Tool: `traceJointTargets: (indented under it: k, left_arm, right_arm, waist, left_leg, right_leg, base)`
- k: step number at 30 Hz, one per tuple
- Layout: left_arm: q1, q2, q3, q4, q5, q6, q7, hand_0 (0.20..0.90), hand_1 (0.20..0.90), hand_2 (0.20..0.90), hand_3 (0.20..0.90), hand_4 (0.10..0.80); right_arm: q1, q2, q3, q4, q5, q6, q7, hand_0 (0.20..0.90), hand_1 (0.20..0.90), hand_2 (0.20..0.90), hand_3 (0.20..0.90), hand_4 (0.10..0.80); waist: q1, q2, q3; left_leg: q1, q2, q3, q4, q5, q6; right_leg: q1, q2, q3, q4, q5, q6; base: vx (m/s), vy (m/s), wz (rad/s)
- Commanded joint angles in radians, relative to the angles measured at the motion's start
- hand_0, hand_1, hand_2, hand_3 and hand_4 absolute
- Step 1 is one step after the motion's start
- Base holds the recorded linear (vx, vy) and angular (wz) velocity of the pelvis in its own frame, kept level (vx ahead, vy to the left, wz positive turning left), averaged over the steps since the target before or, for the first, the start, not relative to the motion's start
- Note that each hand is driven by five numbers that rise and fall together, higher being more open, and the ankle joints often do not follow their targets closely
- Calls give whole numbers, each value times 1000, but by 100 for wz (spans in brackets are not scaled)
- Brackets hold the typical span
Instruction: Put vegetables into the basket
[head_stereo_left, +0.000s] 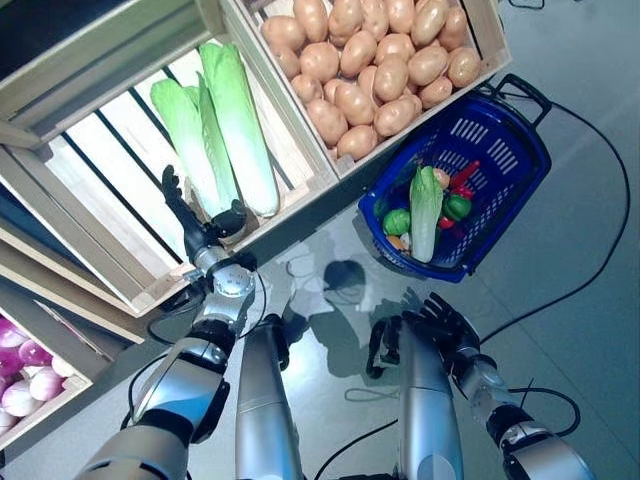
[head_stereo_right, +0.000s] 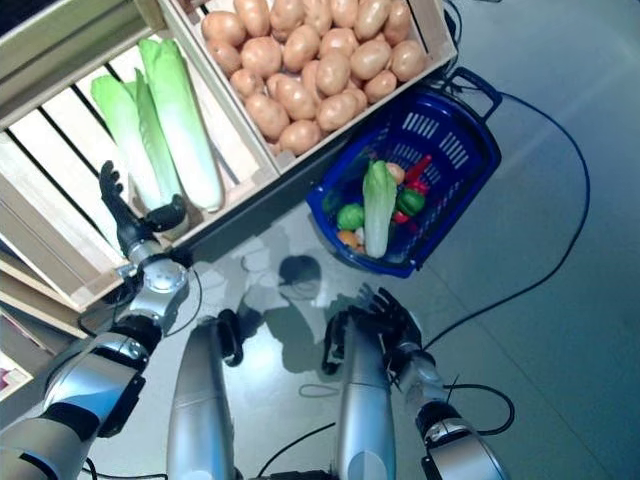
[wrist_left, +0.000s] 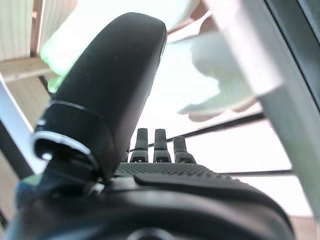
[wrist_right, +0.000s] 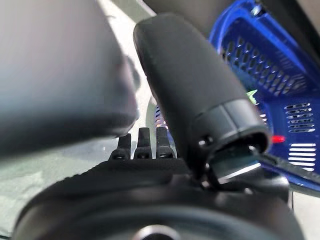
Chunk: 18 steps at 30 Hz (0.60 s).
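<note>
My left hand (head_stereo_left: 203, 232) is raised at the front edge of the slatted wooden crate, open, its straight fingers and thumb just below the stem ends of the long pale green cabbages (head_stereo_left: 238, 125), holding nothing. In the left wrist view its fingers (wrist_left: 155, 145) are straight, with pale green leaves (wrist_left: 75, 45) past them. The blue basket (head_stereo_left: 508, 175) stands on the floor to the right, holding a long green cabbage (head_stereo_left: 426, 212), round green vegetables (head_stereo_left: 397, 221) and red pieces (head_stereo_left: 463, 176). My right hand (head_stereo_left: 447, 330) hangs low, open and empty, below the basket; the basket (wrist_right: 280, 75) shows in the right wrist view.
The wooden stand has a crate of potatoes (head_stereo_left: 375, 60) just above the basket and a lower shelf (head_stereo_left: 25, 375) at the far left. The grey floor (head_stereo_left: 570, 330) lies open to the right of the basket.
</note>
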Motion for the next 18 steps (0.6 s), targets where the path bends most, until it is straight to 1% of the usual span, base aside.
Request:
traceJointTargets:
  k: [1,3,6,9,12,16,18]
  left_arm:
    - [-108,102,-16,5,-6,-21,10,900,900,900,900,800]
    - [-114,109,-17,10,-12,-15,16,900,900,900,900,800]
    - [-121,123,-10,19,-57,1,-11,900,900,900,900,800]
    - [-128,127,-3,29,-86,4,-67,900,900,900,900,800]
    - [-144,140,-10,44,-111,37,-115,900,900,900,900,800]
    - [-156,160,-4,67,-140,56,-120,900,900,900,900,800]
    - [-160,174,15,87,-183,66,-128,900,900,900,900,800]
  right_arm:
    - [42,-32,4,-83,78,-70,-7,900,900,900,900,800]
    - [42,-35,7,-95,85,-77,-2,900,900,900,900,800]
    - [40,-38,13,-127,93,-83,-4,900,900,900,900,800]
    - [32,-36,19,-155,95,-89,-12,900,900,900,900,800]
    - [21,-37,25,-173,95,-91,-26,900,900,900,900,800]
    - [9,-47,23,-184,96,-83,-34,900,900,900,900,800]
    - [6,-52,19,-188,96,-78,-37,900,900,900,900,800]
  waist:
    - [-9,-7,-44]
    - [-11,-7,-37]
    - [-13,-8,-29]
    - [-13,-10,-23]
    - [-14,-11,-18]
    - [-17,-9,-13]
    - [-19,-7,-11]
  left_leg:
    - [71,-36,59,76,-205,104]
    - [63,-38,59,80,-205,106]
    - [47,-37,59,89,-205,107]
    - [38,-38,57,94,-205,106]
    - [36,-38,59,91,-203,108]
    - [34,-36,64,91,-200,110]
    - [34,-35,67,94,-199,110]
  right_leg:
    - [31,34,38,-155,125,39]
    - [23,36,39,-152,125,39]
    - [9,37,37,-146,125,37]
    - [0,37,35,-142,126,37]
    - [-2,37,33,-144,129,35]
    - [-5,37,33,-143,131,33]
    - [-4,36,33,-142,131,32]
  base:
    - [0,0,0]
    - [0,0,0]
    - [0,0,0]
    - [0,0,0]
    - [0,0,0]
    - [-3,9,-1]
    - [-6,42,-4]
